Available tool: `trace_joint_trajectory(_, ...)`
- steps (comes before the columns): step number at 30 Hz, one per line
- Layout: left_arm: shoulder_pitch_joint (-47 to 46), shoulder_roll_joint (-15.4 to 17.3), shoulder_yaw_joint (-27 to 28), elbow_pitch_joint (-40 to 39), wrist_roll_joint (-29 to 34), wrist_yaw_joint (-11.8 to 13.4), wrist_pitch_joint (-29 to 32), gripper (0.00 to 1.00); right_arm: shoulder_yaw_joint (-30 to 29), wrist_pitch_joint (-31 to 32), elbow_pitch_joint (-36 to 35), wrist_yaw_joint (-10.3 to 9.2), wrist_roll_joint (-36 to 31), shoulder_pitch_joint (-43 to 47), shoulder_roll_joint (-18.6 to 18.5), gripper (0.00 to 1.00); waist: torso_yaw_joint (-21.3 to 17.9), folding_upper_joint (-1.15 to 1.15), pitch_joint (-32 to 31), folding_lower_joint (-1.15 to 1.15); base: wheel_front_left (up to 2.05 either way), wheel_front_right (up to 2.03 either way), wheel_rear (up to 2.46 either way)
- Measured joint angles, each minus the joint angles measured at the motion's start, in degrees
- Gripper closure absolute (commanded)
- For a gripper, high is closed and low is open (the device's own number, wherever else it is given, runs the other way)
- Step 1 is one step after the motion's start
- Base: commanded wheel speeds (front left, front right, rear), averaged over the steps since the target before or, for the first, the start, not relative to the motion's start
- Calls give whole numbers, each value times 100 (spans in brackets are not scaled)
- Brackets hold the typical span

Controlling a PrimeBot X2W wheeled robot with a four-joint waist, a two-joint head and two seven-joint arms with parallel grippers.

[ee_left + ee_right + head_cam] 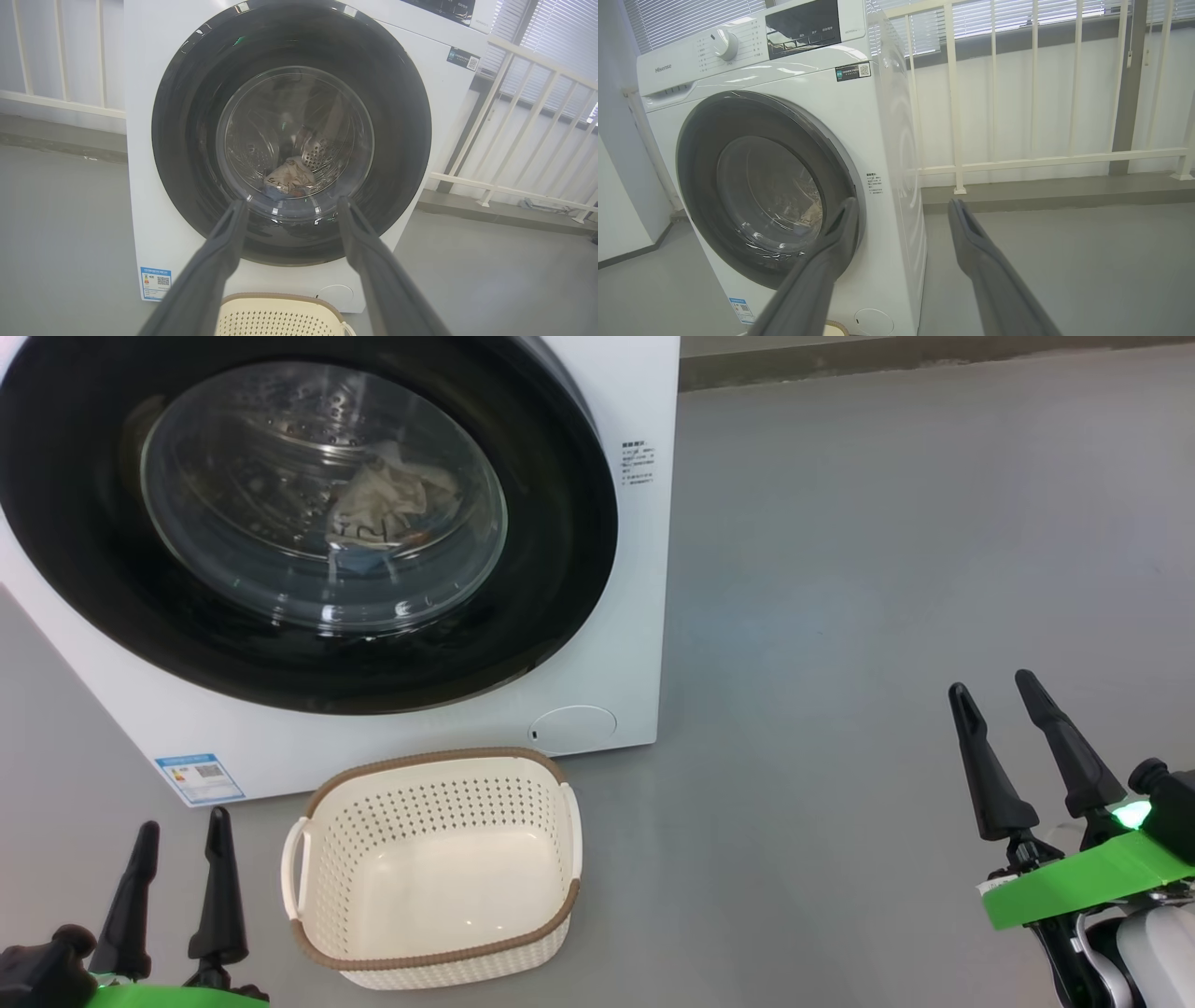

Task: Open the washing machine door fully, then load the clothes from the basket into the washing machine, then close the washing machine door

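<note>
— Grey floor [840,616] stretched before the washing machine [644,579]. What worried us?
— A careless swing might have knocked the empty basket [434,758], just in front of it; and we couldn't tell whether the shut washing machine door [560,523] had latched.
— And our claws?
— Our left gripper [184,819] and right gripper [992,683] were both spread, holding nothing, short of the machine; the clothes [387,504] lay inside its drum [271,448].

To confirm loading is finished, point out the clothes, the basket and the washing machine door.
the clothes [378,504]: head view, cream cloth behind the glass.
the basket [439,887]: head view, bare inner floor.
the washing machine door [560,523]: head view, black ring right of the glass.
</note>
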Motion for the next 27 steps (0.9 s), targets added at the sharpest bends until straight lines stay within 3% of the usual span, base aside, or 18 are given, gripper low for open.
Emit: trace_joint_trajectory(27, -1, 57, -190, 85, -86, -27, -52, 0, -82, 0, 336, 0, -93, 52, 44, 0, 215, 0, -31, 0, 0, 0, 0)
